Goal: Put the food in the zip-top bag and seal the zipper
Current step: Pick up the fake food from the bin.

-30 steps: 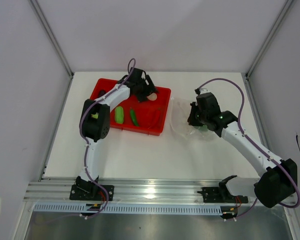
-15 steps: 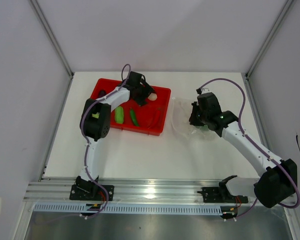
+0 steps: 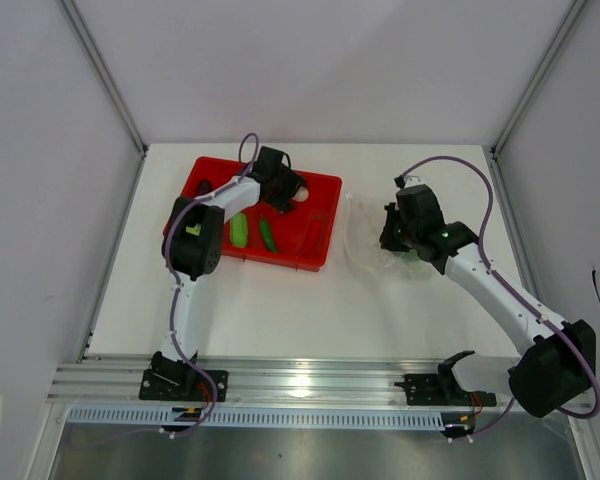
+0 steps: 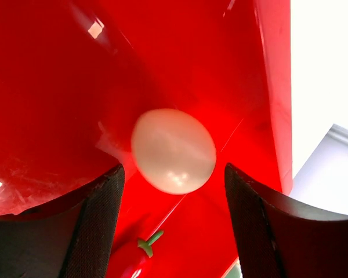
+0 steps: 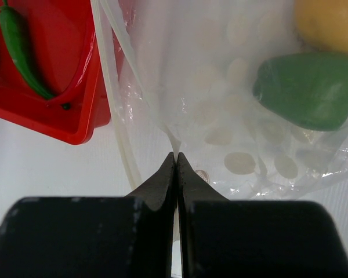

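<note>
A white ball (image 4: 174, 150) lies on the floor of the red tray (image 4: 58, 87). My left gripper (image 4: 174, 223) is open just above it, one finger (image 4: 93, 226) on each side and neither touching it. A red chili (image 4: 133, 267) lies below the ball. In the top view the left gripper (image 3: 285, 188) partly hides the ball. My right gripper (image 5: 176, 155) is shut on a fold of the clear zip-top bag (image 5: 220, 104), holding its mouth up. Inside the bag are a green bell pepper (image 5: 307, 90) and a yellow lemon (image 5: 327, 23). The zipper strip (image 5: 113, 110) hangs loose.
The red tray (image 3: 320, 255) sits left of the bag (image 3: 363, 245) and also holds two green vegetables (image 3: 239, 230) (image 3: 268, 235) and a dark piece (image 3: 202, 186) in its far-left corner. Grey walls enclose the table on three sides.
My left gripper has moved a little toward the near-left over the tray and down onto the white ball, which it now partly covers from above. Its jaws have narrowed slightly. The right arm has stayed still.
</note>
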